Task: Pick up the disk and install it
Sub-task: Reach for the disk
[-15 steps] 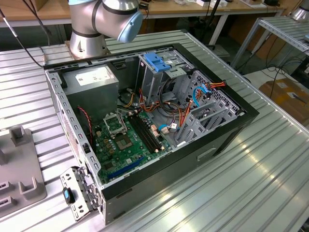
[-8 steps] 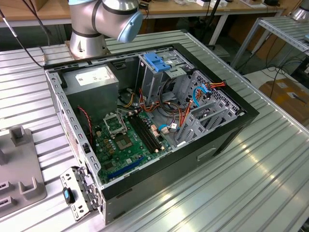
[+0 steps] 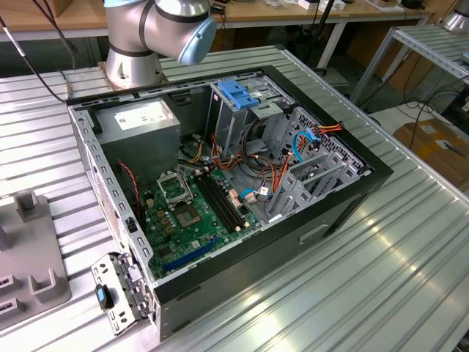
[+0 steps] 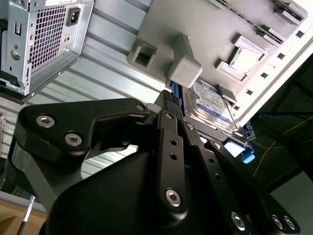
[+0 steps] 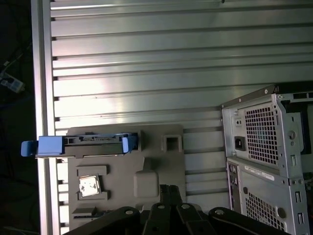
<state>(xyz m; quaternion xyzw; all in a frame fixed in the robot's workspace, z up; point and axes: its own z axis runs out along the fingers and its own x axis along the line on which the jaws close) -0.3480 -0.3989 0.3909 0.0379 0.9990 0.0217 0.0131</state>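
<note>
The disk (image 4: 211, 102) is a silver drive with a blue-and-white label and blue rails. It stands on edge in a slot of a grey holder plate (image 4: 205, 29). In the first wrist view the disk (image 5: 90, 141) shows edge-on, blue rail ends sticking out at both sides, near the table's edge. My gripper (image 5: 168, 190) hangs above the grey plate (image 5: 161, 164), off to one side of the disk and not touching it. Its black fingers (image 4: 168, 110) lie together, shut with nothing between them.
The open computer case (image 3: 220, 183) lies on the ribbed aluminium table (image 3: 396, 279), with a light-blue bracket (image 3: 238, 93) in its drive cage. The case's rear panel (image 5: 264, 147) stands beside the grey plate (image 3: 29, 249). A small silver chip (image 5: 89, 186) sits in the plate.
</note>
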